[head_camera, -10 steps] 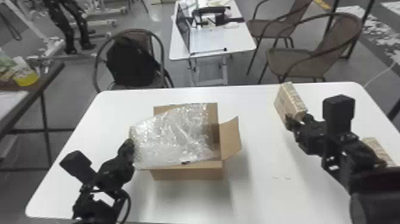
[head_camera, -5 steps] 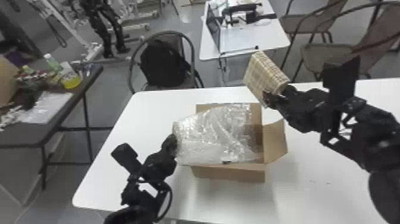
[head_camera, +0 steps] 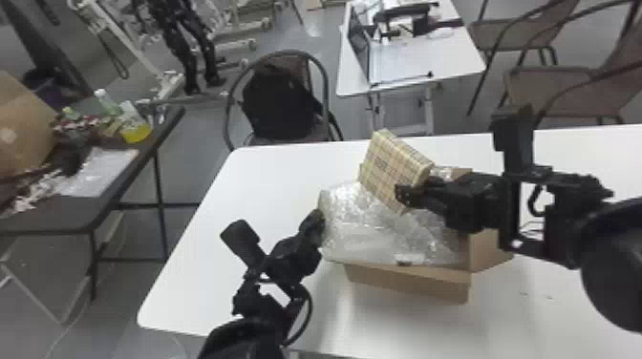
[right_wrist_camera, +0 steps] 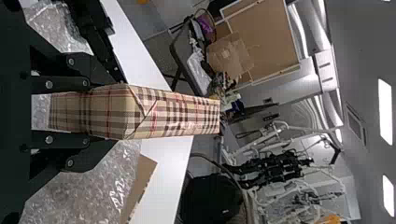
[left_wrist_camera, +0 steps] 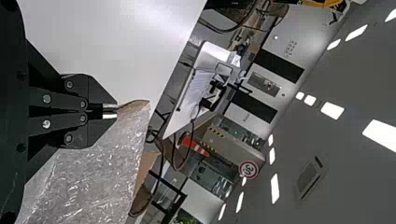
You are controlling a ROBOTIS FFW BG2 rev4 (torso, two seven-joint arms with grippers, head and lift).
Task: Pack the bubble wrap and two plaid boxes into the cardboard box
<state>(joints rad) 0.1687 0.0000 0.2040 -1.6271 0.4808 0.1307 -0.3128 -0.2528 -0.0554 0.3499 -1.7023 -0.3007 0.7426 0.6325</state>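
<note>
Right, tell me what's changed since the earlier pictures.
The right tool has carried a plaid box leftward and over the bubble wrap, without letting go. The cardboard box stayed put, and the left tool is still at the wrap's left edge.

Honestly the left arm (head_camera: 289, 262) and right arm (head_camera: 477, 198) are just black everything, boxy segments, an open rectangular frame (head_camera: 508, 215) and a big rounded housing (head_camera: 616, 269), plus a looping black cable (head_camera: 309, 308), while the left tool (head_camera: 315, 221) and right tool (head_camera: 404, 194) have angular plates with round silvery screws (left_wrist_camera: 46, 99)
</note>
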